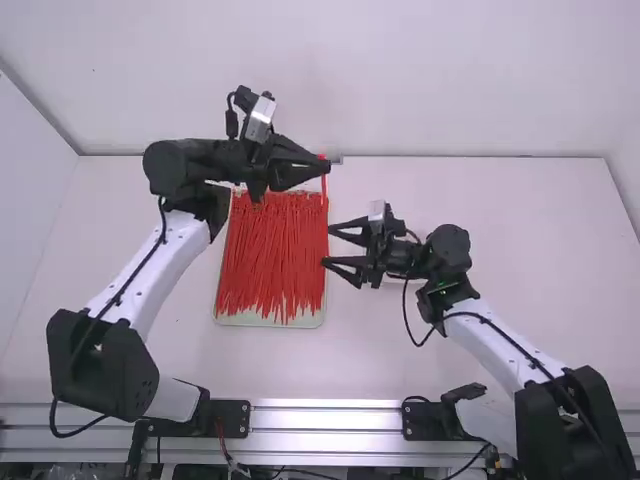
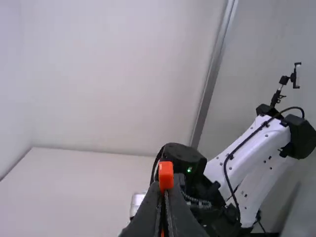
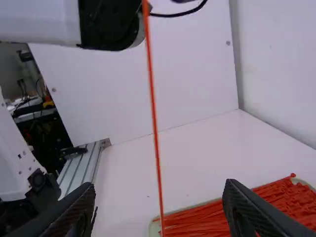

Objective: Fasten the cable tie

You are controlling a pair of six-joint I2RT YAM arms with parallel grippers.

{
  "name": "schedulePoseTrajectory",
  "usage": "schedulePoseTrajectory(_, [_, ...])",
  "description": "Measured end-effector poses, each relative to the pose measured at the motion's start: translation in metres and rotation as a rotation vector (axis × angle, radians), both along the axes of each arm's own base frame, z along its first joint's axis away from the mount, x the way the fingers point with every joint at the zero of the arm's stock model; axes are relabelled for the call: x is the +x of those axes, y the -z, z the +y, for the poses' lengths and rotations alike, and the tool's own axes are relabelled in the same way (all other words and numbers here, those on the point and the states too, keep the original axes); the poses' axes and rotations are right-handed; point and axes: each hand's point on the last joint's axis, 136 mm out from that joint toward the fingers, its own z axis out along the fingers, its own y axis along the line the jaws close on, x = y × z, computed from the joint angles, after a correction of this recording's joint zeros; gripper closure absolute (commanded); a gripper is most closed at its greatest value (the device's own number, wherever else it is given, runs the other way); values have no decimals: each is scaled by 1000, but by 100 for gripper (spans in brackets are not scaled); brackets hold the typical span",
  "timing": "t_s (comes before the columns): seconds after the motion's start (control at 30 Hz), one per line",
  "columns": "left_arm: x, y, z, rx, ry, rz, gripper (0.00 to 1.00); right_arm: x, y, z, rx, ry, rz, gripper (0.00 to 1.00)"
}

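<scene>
– Above the far right corner of the tray (image 1: 300, 323), in the high view, the left gripper (image 1: 322, 168) sits raised off the counter (image 1: 500, 220) with one red cable tie (image 1: 323, 160) in it. Why so high?

– Probably so the strap hangs free of the loose ties (image 1: 272, 255) heaped in the tray. The right gripper (image 1: 328, 246) is lower, just beside the tray's right edge. Its jaws are spread wide and empty, and they point toward the strap.

– And the left wrist view?

– There the left gripper (image 2: 164, 190) has its jaws pressed together on the tie just under its head (image 2: 166, 175). The blocky orange-red head pokes out past the fingertips. I'd guess that grip leaves the head exposed for threading.

– The right wrist view?

– The cable tie (image 3: 152, 98) shows as one thin, straight red line. It runs from the left arm's end down toward the loose ties (image 3: 237, 207). It passes between the two parted fingers of the right gripper (image 3: 160, 217) and touches neither. I cannot tell whether its tip meets the heap.

– So how far along is it?

– Unfastened, by my reading: there is no loop and the tail is loose. The right gripper likely has to close on the tail and bend it up into the head. A strap this slender could easily slip or twist on the way.
</scene>
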Motion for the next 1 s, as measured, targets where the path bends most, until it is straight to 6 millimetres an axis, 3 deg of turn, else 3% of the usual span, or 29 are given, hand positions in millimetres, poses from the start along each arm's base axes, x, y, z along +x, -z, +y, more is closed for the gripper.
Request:
schedulePoseTrajectory(0.2, [1, -9, 0, -9, -8, 4, 98, -4, 9, 2, -27, -25, 1, 37])
schedulePoseTrajectory(0.27, [1, -10, 0, -11, -9, 5, 98, -5, 10, 2, -31, -29, 2, 43])
schedulePoseTrajectory(0.4, [1, -10, 0, -9, -8, 21, 98, -8, 10, 3, -35, -47, -24, 73])
schedulePoseTrajectory(0.47, [1, -10, 0, -9, -7, 22, 98, -10, 10, 3, -36, -54, -32, 80])
schedulePoseTrajectory(0.5, [2, -10, 1, -9, -11, 23, 98, -11, 10, 3, -36, -63, -39, 89])
schedulePoseTrajectory(0.57, [2, -10, 1, -10, -11, 24, 98, -12, 11, 3, -37, -68, -43, 100])
schedulePoseTrajectory(0.9, [2, -10, 1, -8, -10, 30, 98, -13, 10, 2, -37, -76, -42, 100])
schedulePoseTrajectory(0.93, [2, -10, 1, -8, -11, 28, 82, -13, 11, 2, -37, -76, -42, 100])
schedulePoseTrajectory(0.97, [2, -10, 1, -9, -11, 27, 79, -13, 11, 2, -37, -76, -44, 100])
schedulePoseTrajectory(1.0, [2, -10, 1, -8, -10, 32, 65, -13, 10, 2, -37, -76, -45, 100])
